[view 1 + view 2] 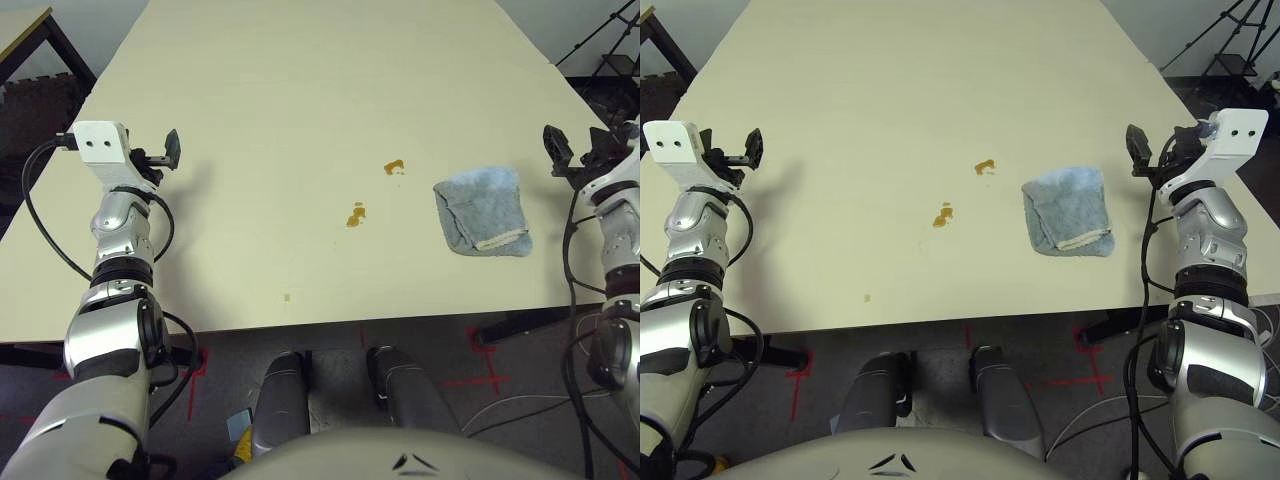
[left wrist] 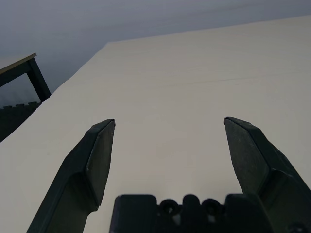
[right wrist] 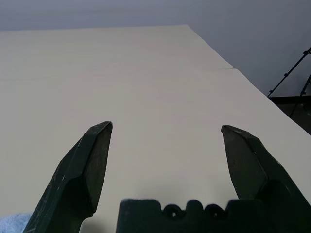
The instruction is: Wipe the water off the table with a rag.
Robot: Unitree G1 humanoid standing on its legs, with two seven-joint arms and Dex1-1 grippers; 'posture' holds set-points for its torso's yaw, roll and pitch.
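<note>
Blue-grey rag and orange-brown water on a cream-yellow table; two grippers, both released.

Rag: terry cloth, fuzzy, folded to a rounded square, paler hemmed edge; lying flat toward the table's right side, near the water. Water: two small irregular blotches, glossy, apart from each other, left of the rag. Table: smooth, pale, straight-edged. Left gripper: black angular fingers spread wide, empty; silver arm reaching forward over the table's left side. Right gripper: matching fingers, spread wide, empty; arm extended forward, beyond the rag's right side.
</note>
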